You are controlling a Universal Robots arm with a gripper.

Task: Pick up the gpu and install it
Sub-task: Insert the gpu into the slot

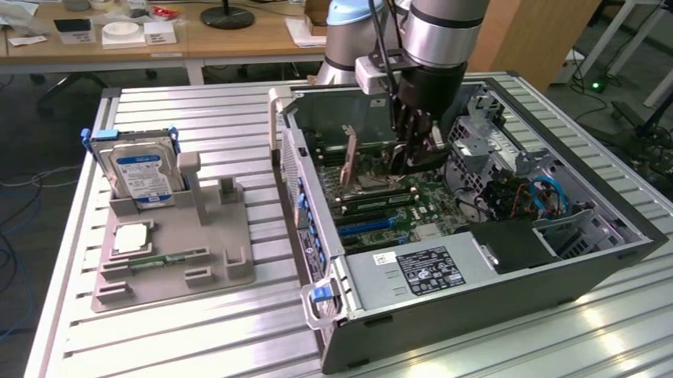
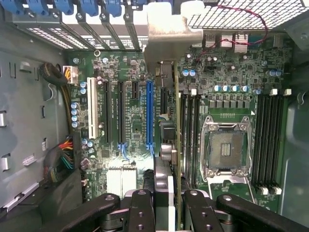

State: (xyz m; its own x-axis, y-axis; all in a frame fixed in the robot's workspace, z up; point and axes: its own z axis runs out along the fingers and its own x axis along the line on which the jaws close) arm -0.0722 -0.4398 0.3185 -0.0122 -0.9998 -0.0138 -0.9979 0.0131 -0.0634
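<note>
One thin gpu (image 2: 176, 125) pinched in my claw (image 2: 171, 212), over the green board (image 2: 227, 104).
My fingers (image 2: 141, 212) squeeze the gpu on its edge, inside the open computer box (image 1: 589, 260), in the upper middle of the exterior view. If it tips or misses its slot, I think it could bump small parts. The box sits on a silver ribbed table (image 1: 210, 331), with wooden desks (image 1: 210, 39) behind.
</note>
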